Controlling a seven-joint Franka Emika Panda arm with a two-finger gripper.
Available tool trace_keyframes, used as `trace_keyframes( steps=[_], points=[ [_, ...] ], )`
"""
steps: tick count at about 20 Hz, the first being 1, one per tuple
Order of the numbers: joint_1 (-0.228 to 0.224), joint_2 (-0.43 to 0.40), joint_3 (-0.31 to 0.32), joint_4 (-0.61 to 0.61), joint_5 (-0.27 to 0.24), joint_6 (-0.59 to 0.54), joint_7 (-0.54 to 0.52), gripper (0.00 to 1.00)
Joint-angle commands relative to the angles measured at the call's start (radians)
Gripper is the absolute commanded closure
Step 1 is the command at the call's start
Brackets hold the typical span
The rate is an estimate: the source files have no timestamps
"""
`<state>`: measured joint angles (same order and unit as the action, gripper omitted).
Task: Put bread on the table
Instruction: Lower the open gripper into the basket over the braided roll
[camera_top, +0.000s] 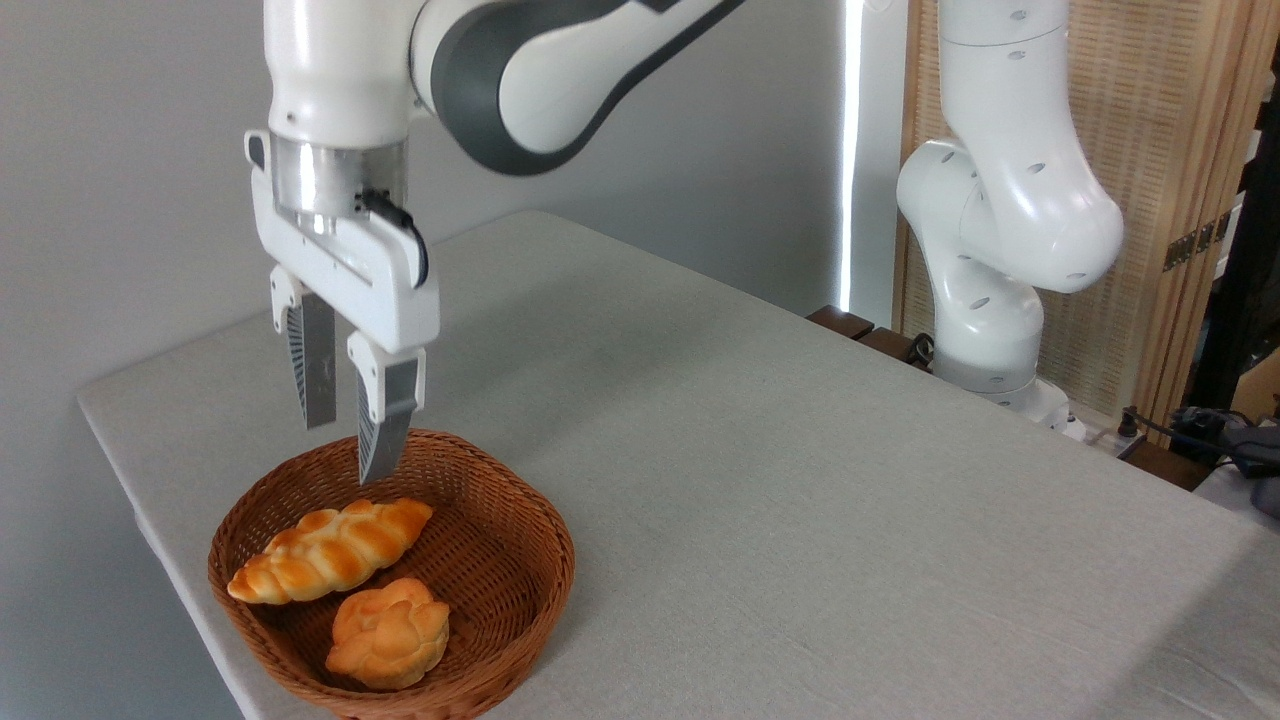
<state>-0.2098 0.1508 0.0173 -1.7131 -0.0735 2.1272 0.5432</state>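
Lying in basket (520, 560), lower left: bread (330, 550), long golden-orange braid, pale seams, tapered ends
Gripper (348, 445): parted, empty, poised above the loaf

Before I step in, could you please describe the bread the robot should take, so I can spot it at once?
Find the brown wicker basket at the table's near left corner, under the open gripper. The bread lies along its far side: a long, braided, golden loaf with tapered ends, unlike the small round knotted bun in front.

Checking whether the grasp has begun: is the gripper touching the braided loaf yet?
Apart. The camera view shows the open gripper hanging above the braided loaf, with wicker basket visible between fingertip and bread.
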Motion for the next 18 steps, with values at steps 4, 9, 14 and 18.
trace_keyframes(
  steps=[4,9,14,18],
  points=[
    [0.001,0.099,-0.002,0.015,-0.002,0.073,-0.008,0.0],
    [0.001,0.137,-0.002,0.016,-0.011,0.131,-0.031,0.0],
    [0.001,0.164,-0.003,0.018,-0.018,0.169,-0.066,0.0],
    [0.001,0.165,-0.016,0.018,-0.02,0.169,-0.069,0.0]
  ],
)
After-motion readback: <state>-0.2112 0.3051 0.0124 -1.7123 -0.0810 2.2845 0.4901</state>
